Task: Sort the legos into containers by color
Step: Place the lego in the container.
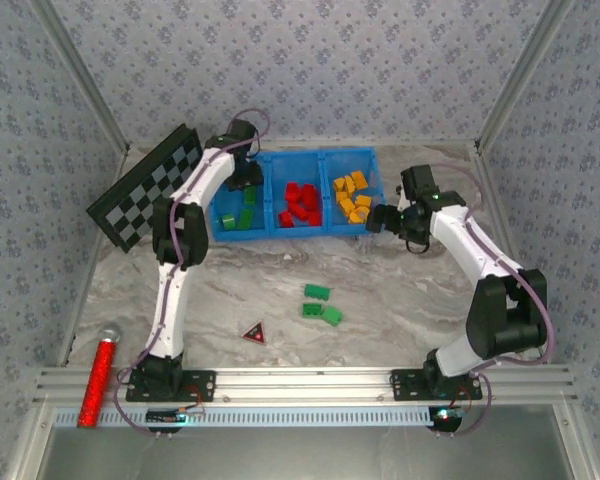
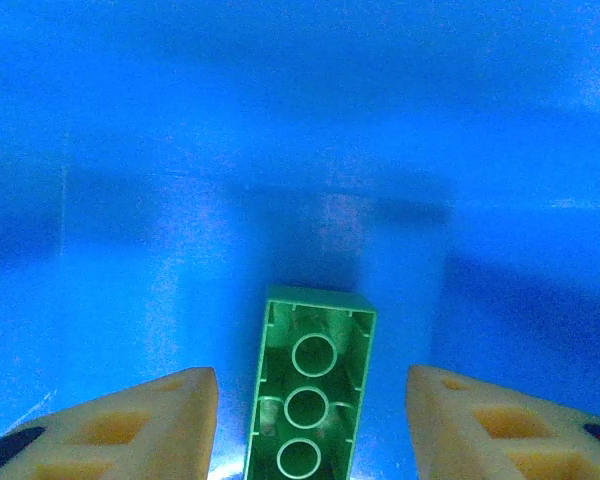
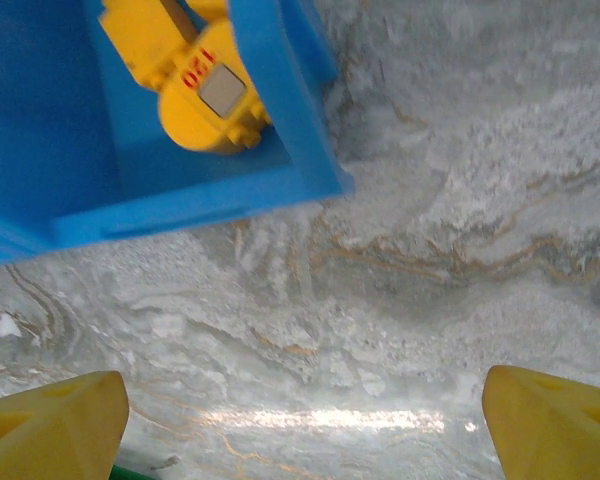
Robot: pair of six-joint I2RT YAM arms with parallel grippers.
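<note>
Hard to make out first: in the top view the left gripper was masked by its own wrist above the left compartment of the blue bin; the green brick below it ran off the bottom edge of the left wrist view; a green sliver at the bottom edge of the right wrist view was too cropped to identify; the red characters on one orange-yellow brick were not read with confidence.

The green brick lay hollow side up (three round tubes showing) on the compartment floor; its long axis ran straight away from the wrist camera, between the fingers; blue showed on both sides of it, so the jaws stood parted and touched nothing. The right gripper was spread wide over bare surface just off the bin's near right corner, holding nothing.

Other green bricks sat in the left compartment; red bricks in the middle compartment; orange-yellow bricks in the right compartment. Three loose green bricks lay close together mid-surface, well apart from the bin.

The surface was grey-veined marble; the bin stood at its far edge; a checkerboard leaned at the far left corner; a dark triangle lay toward the near edge; a red glittery cylinder lay at the near left corner; the walls carried pale patterned paper.
</note>
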